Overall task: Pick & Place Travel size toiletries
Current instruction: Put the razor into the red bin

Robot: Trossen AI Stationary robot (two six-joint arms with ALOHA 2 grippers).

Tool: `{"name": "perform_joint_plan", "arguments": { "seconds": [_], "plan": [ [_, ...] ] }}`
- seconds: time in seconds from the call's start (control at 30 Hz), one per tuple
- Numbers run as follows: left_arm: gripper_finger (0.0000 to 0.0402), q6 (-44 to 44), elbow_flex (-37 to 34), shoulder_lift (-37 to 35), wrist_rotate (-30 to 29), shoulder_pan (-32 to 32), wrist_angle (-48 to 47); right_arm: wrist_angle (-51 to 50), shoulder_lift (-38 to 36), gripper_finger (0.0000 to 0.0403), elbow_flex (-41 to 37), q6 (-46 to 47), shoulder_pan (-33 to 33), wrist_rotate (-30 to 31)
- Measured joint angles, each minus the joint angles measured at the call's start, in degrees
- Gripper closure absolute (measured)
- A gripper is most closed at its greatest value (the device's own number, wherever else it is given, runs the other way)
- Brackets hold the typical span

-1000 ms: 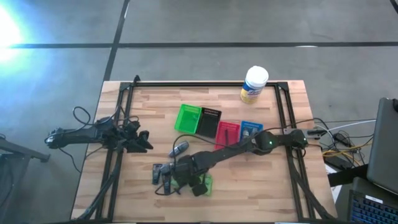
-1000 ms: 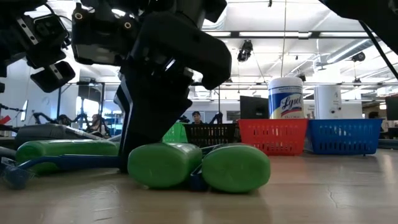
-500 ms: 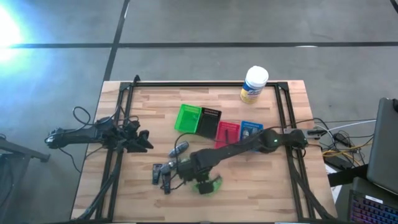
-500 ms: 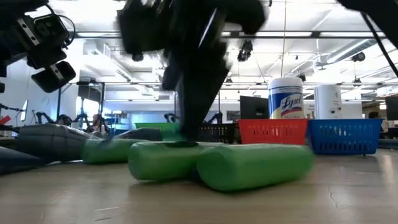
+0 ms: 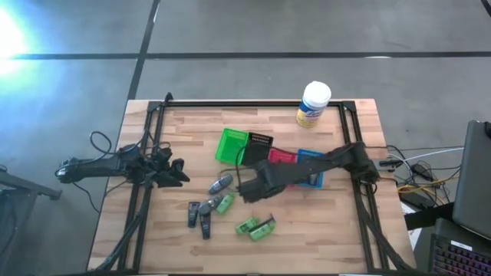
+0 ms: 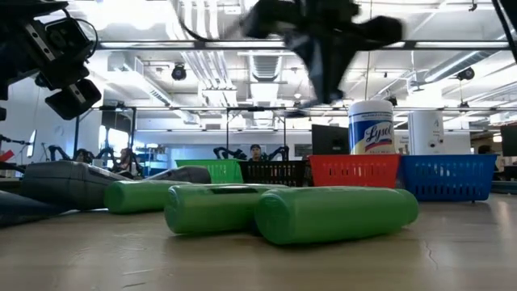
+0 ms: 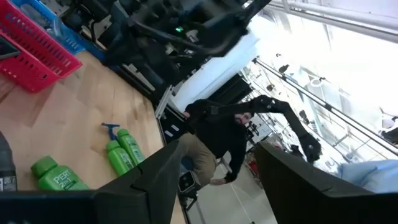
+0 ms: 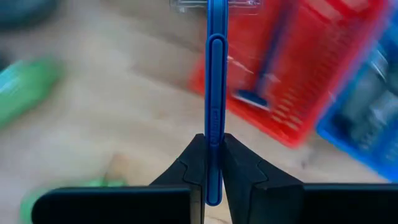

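Note:
My right gripper is shut on a thin blue razor. In the high view it hovers over the table just near of the black bin and the red bin. Three green bottles lie on their sides on the wood, and they fill the low view's foreground. A grey tube and two dark tubes lie to their left. My left gripper waits open at the table's left side. My right gripper pinches the blue razor's handle near its lower end between the two fingertips. The handle runs on past the fingertips, with the razor head at the far end. The razor is lifted clear of the table.
The green bin, black, red and blue bins stand in a row mid-table. A second blue razor lies in the red bin. A white tub with a yellow label stands at the far edge. People show in the room beyond.
My right gripper has risen from among the green bottles and moved toward the far right, to beside the bins, carrying the blue razor. The green bottles were knocked and turned: one now lies apart to the left, and two lie side by side near the front.

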Motion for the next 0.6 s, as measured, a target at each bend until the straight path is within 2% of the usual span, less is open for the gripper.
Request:
{"name": "perform_joint_plan", "arguments": {
  "seconds": [0.1, 0.2, 0.37, 0.6],
  "plan": [
    [0.0188, -1.5, 0.0, 0.0, 0.0, 0.0, 0.0, 1.8, -4.5, 0.0378, -8.1, 12.3, 0.0, 0.1],
    [0.0188, -3.7, 0.0, 0.0, 0.0, 0.0, 0.0, 8.4, -8.5, 0.0378, -17.0, 17.4, -1.2, 0.3],
    [0.0188, -4.5, 0.0, 0.0, 0.0, 0.0, 0.0, 21.0, -13.4, 0.0378, -27.9, 16.4, -5.2, 0.3],
    [0.0188, -4.6, 0.0, 0.0, 0.0, 0.0, 0.0, 24.3, -13.9, 0.0371, -32.2, 12.1, -10.6, -2.0]
  ]
}}
